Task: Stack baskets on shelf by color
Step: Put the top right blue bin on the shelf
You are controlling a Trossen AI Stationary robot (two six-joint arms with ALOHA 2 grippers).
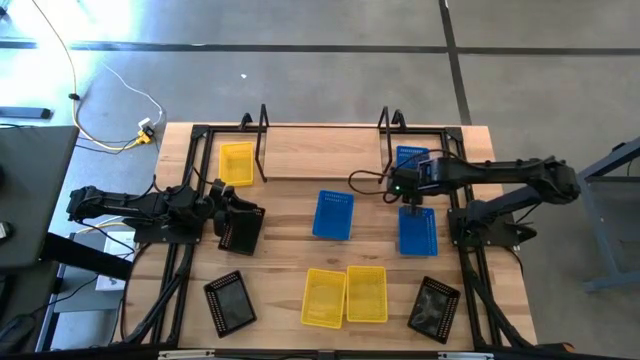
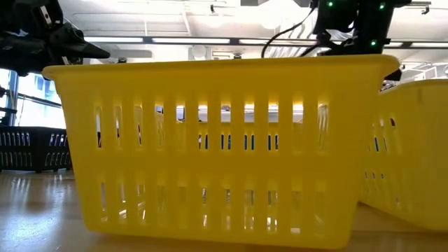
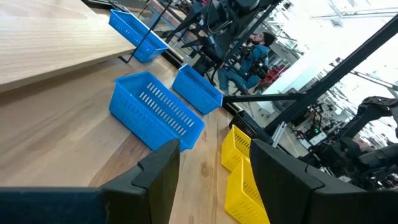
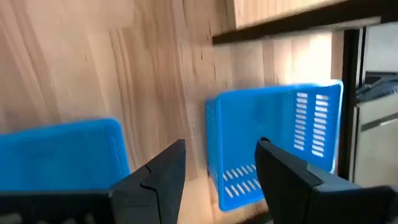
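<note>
Beside shelf (image 1: 320,150): yellow basket (image 1: 236,163), blue basket (image 1: 410,157), both empty.

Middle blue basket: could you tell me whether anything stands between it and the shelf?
Nothing visible does: only bare tabletop lies between the blue basket and the shelf. The open right gripper hovers off to its side.

A yellow slotted plastic basket (image 2: 217,147) fills the view on the wooden table (image 2: 42,217), a second yellow basket (image 2: 413,154) touching beside it.
</note>
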